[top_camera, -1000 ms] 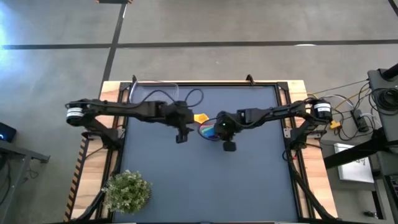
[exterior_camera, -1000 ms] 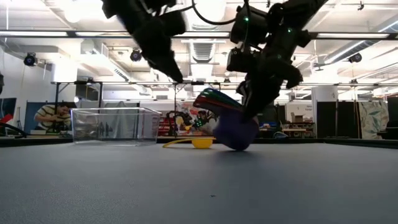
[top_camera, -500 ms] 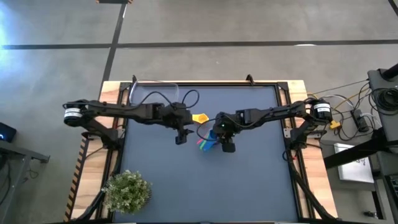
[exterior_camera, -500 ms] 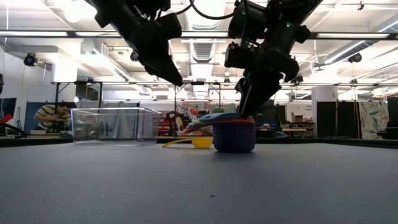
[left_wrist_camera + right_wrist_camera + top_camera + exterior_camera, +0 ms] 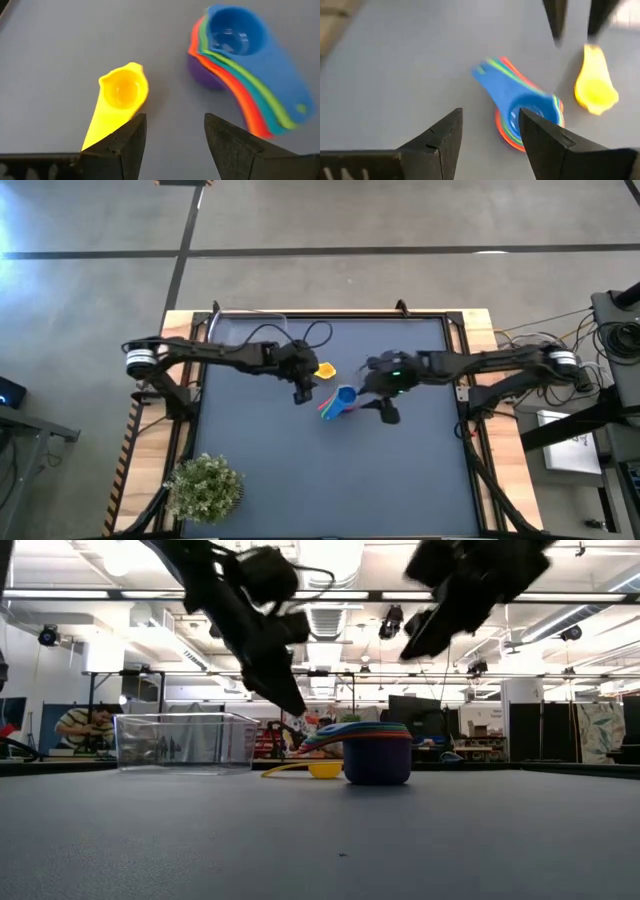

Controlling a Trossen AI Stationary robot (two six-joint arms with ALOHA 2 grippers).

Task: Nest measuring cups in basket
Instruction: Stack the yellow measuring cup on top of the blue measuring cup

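Hovering mid-frame, the right tool (image 5: 388, 414) is about half open beside the stacked cups (image 5: 340, 400); the left tool (image 5: 301, 396), part-open, hangs over the yellow cup (image 5: 324, 369).

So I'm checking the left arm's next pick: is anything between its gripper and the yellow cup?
Nothing visible: the left gripper stands open right beside the yellow cup, with only bare mat between; the nested stack sits off to one side.

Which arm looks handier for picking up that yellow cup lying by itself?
Probably the left. The left gripper hangs open right beside the yellow cup; the right gripper sits beyond the nested stack, farther off.
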